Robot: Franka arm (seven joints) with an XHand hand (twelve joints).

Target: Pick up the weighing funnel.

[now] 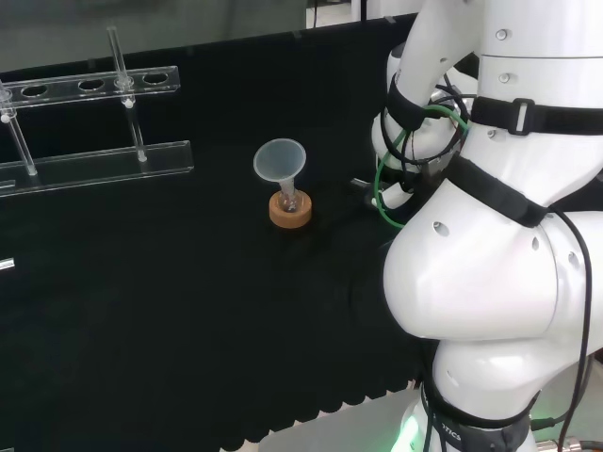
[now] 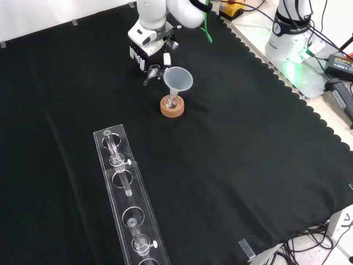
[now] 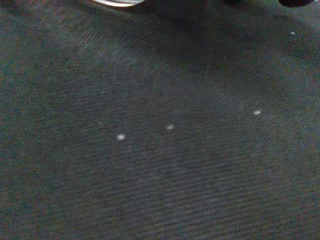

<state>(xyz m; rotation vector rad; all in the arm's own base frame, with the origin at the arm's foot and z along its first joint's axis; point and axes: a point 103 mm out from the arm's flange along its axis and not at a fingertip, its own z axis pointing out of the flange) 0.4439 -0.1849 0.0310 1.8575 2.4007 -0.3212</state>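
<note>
In the front view my hand (image 2: 148,51) is down low over the cloth, near the top of the picture. A small clear piece with a short stem, the weighing funnel (image 2: 153,72), lies right at the hand's lower edge. Whether the hand touches it or grips it I cannot tell. In the head view a small grey part (image 1: 362,185) sticks out from behind the white arm links (image 1: 490,235), which cover the hand. The wrist view has black cloth (image 3: 160,140) very close, with a blurred white part of the hand (image 3: 117,2) at its edge.
The big funnel (image 2: 177,80) stands in a small flask on a cork ring (image 2: 172,107), just right of the hand in the front view. A clear rack (image 2: 129,204) with glass pieces lies nearer the camera. The cloth's scalloped edge (image 2: 287,88) runs along the right.
</note>
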